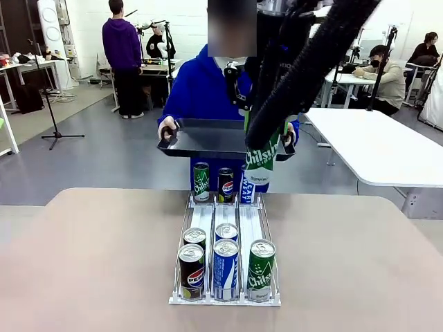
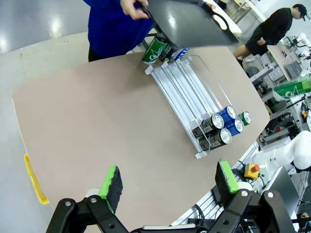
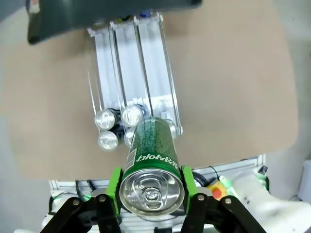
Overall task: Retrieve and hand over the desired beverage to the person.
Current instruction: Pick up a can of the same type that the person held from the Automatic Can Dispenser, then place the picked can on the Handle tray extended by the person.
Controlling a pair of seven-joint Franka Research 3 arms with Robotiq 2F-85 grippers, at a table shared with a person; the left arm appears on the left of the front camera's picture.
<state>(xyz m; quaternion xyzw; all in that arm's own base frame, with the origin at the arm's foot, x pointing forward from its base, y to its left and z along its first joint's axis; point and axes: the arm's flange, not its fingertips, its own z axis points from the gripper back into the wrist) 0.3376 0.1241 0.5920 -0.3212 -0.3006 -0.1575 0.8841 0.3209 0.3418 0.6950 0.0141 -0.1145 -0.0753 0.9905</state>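
Step in hand: delivery, with the pick from the rack (image 1: 225,221) looking done.

The right gripper (image 3: 152,190) is pinching the green can (image 3: 151,145) across its body. Its green pads are pressing on both sides, and the can's top is facing the wrist camera at lower centre of the right wrist view. In the front view the can is hanging at centre right of the frame, overlapping the right end of the black tray (image 1: 201,138). The person (image 1: 197,93) is holding the tray out level with both hands, beyond the far edge of the table (image 1: 83,263). In the right wrist view the tray is sitting at the top edge, so the can is probably short of it. I cannot tell whether can and tray are touching.

The left gripper (image 2: 169,180) is idling at the bottom of the left wrist view, spread wide and empty, well apart from the rack.

Next move, as judged: carrying the can forward over the tray, lowering it upright until the base is resting there, then spreading the jaws. The tray is hand-held, so the descent needs to be slow.
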